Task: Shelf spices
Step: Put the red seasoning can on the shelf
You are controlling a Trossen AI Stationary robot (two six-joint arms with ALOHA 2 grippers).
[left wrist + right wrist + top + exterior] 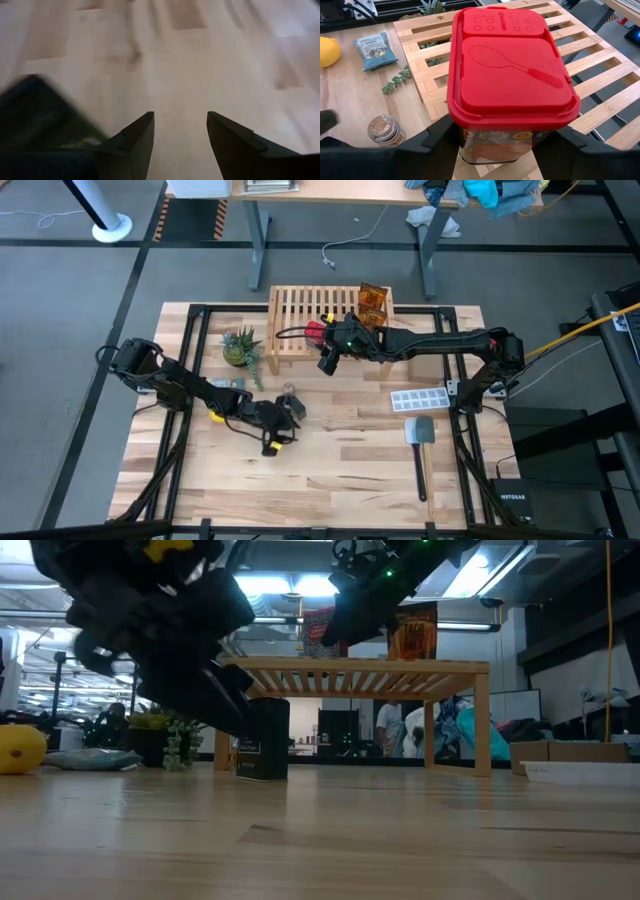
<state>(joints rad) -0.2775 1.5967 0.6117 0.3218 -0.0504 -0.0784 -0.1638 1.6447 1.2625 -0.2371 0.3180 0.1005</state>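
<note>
The red tin (512, 85) sat clamped between the right gripper's (327, 340) fingers, held over the front part of the shelf (290, 315), its lid up; an orange packet (373, 300) stood on the slats at the shelf's back right; the dark box (262, 738) stood on the table (350, 460) in front of the shelf; a small jar (385, 130) stood nearby; the left gripper (283, 420) hovered low beside the box, fingers spread on nothing; a plant (241, 347) stood left of the shelf.

Tin (512, 85) over shelf (300, 320); jar (385, 130) apparently beside shelf.
</note>
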